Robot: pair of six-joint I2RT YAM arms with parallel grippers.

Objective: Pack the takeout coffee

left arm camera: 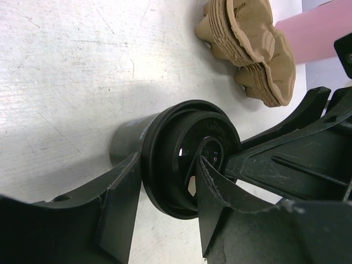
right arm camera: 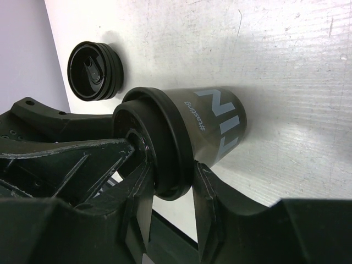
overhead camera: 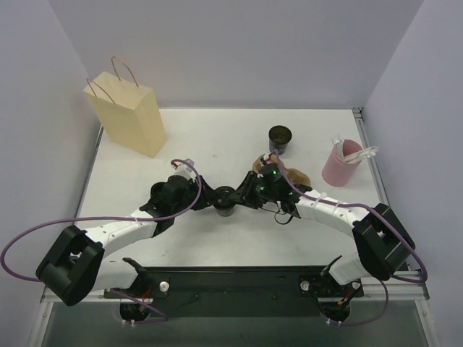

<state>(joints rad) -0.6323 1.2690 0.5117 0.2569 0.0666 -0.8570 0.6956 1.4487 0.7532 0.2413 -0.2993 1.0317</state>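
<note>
Both the left gripper [left arm camera: 165,168] and right gripper [right arm camera: 173,173] grip one coffee cup [right arm camera: 220,121] (dark, lettered) by its lid [left arm camera: 176,126], jaws half closed.

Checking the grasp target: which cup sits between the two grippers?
The dark coffee cup with the black lid, mid-table; the pink cup stands apart at the right edge, holding white utensils.

I count one paper bag [overhead camera: 129,112] at the far left corner of the table [overhead camera: 217,137] and one lidded coffee cup [overhead camera: 225,205] mid-table. There is one stack of dark cups [overhead camera: 280,137] near the far edge and one stack of pulp carriers [overhead camera: 300,176] just in front. One pink cup [overhead camera: 338,168] of white stirrers [overhead camera: 358,153] stands by the right edge. I can't count within either stack, nor the stirrers.
</note>
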